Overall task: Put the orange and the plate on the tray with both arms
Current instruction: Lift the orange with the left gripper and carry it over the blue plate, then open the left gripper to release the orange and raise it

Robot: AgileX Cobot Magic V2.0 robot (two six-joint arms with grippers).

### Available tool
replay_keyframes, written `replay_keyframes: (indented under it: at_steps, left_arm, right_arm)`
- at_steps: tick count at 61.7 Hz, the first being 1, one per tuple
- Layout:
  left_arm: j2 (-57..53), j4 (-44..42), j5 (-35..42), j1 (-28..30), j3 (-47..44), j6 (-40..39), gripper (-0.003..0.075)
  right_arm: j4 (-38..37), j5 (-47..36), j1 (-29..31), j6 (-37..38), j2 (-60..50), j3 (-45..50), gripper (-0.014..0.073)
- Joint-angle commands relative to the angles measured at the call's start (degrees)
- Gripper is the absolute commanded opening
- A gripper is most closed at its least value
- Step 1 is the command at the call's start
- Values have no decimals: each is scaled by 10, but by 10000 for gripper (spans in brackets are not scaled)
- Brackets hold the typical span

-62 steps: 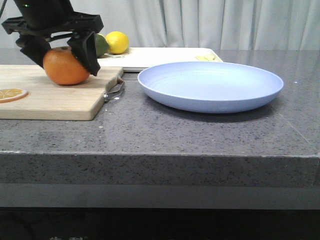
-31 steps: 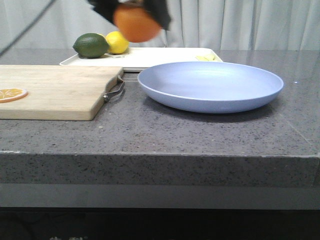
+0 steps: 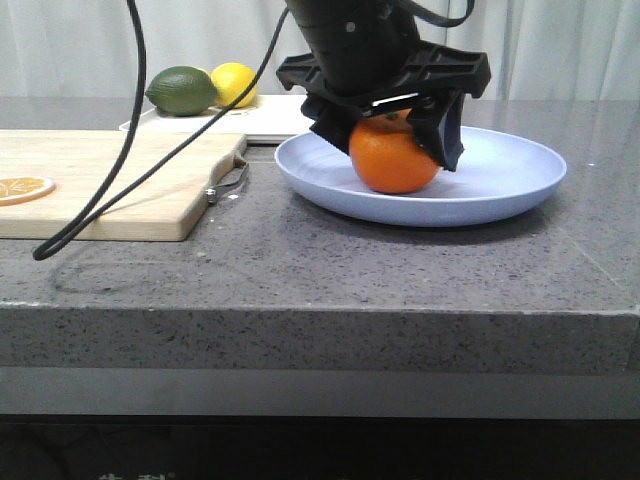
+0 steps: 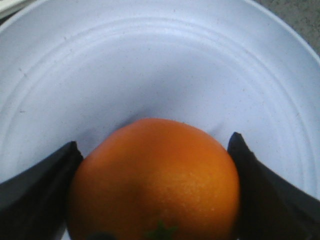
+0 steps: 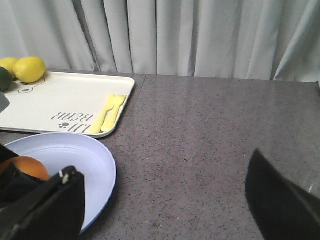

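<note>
The orange [image 3: 394, 157] sits inside the pale lavender-blue plate [image 3: 500, 185] on the grey counter. My left gripper [image 3: 396, 135] is shut on the orange, a black finger on each side; in the left wrist view the orange [image 4: 155, 177] fills the space between the fingers [image 4: 37, 187] over the plate [image 4: 160, 65]. The white tray [image 3: 300, 118] lies behind the plate, and it also shows in the right wrist view [image 5: 55, 102]. My right gripper [image 5: 165, 200] is open and empty over bare counter beside the plate [image 5: 95, 165]; it is out of the front view.
A wooden cutting board [image 3: 110, 180] with an orange slice [image 3: 22, 187] lies at the left. An avocado [image 3: 181, 90] and a lemon [image 3: 231, 83] sit on the tray's far left end, yellow cutlery [image 5: 111, 112] at its right end. A black cable [image 3: 130, 130] hangs over the board.
My left gripper lifted the orange off the cutting board, carried it right through the air and lowered it into the plate.
</note>
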State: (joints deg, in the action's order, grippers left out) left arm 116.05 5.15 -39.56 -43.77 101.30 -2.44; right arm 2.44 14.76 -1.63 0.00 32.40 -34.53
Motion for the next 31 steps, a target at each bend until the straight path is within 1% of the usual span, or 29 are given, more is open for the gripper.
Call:
replay_keyframes:
  at_steps: [1,6,10,16,20,26,31]
  left_arm:
    - [-35,4,45,-5,18,-1,540]
    - [-35,4,46,-5,20,-1,610]
    - [-35,4,43,-5,27,-1,636]
    - [-36,4,35,-5,43,-1,636]
    - [-36,4,16,-5,61,-1,636]
    - [-36,-11,-44,-5,103,-1,630]
    - [-36,-23,-94,-5,143,-1,597]
  right_arm:
    - [-1,-48,3,-4,4,-22,653]
    - [-1,-48,3,-4,4,-22,653]
    - [-1,-48,3,-4,4,-22,653]
    - [-1,-48,3,-4,4,-22,653]
    - [-1,-48,3,-4,4,-22,653]
    - [-1,-48,3,-4,4,-22,653]
    - [-1,-48,3,-4,4,-22,653]
